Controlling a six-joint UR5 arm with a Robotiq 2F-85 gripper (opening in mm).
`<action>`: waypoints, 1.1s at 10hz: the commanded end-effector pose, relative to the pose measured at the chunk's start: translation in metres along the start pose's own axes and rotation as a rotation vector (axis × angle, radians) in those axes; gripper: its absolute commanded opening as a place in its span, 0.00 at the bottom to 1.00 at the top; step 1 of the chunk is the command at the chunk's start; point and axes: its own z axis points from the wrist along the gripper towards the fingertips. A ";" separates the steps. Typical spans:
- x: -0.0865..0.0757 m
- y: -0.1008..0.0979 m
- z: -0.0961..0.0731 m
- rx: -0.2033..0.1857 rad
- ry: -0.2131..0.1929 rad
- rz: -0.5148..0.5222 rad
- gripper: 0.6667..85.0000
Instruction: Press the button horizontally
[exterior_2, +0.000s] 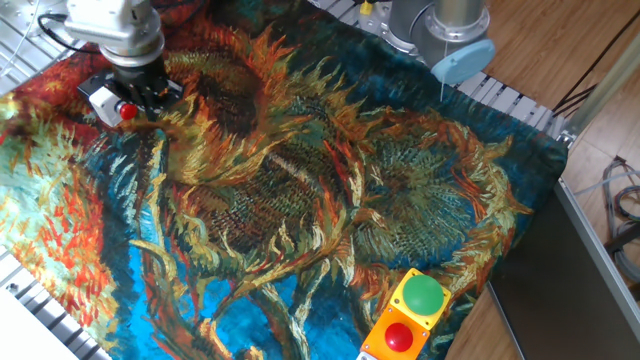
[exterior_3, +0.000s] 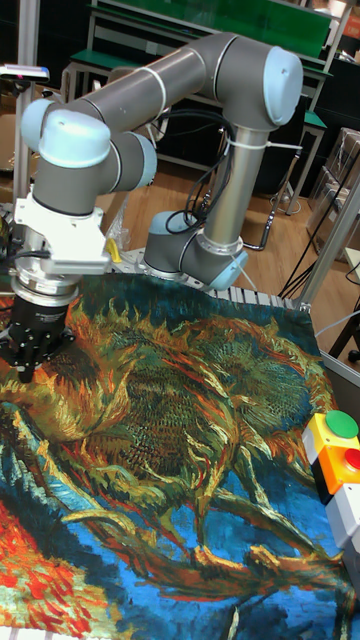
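Note:
A small white-grey box (exterior_2: 101, 99) lies at the far left of the sunflower cloth (exterior_2: 300, 200). Its small red button (exterior_2: 127, 111) sticks out sideways toward the right. My gripper (exterior_2: 148, 95) hangs low just right of and behind the button, its black fingers pointing down at the cloth. No view shows a gap or contact between the fingertips. In the tall fixed view the gripper (exterior_3: 26, 368) is at the left edge, and the button is out of view there.
A yellow-orange box (exterior_2: 408, 312) with a large green and a large red button sits at the cloth's near right edge, also visible as the box (exterior_3: 336, 455). The arm's base (exterior_2: 440, 30) stands behind the table. Metal rails border the table.

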 end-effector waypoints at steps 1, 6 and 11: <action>-0.013 0.017 0.001 -0.017 -0.050 -0.036 0.01; -0.080 0.103 -0.014 -0.067 -0.063 0.040 0.01; -0.134 0.172 -0.027 -0.084 -0.107 0.110 0.01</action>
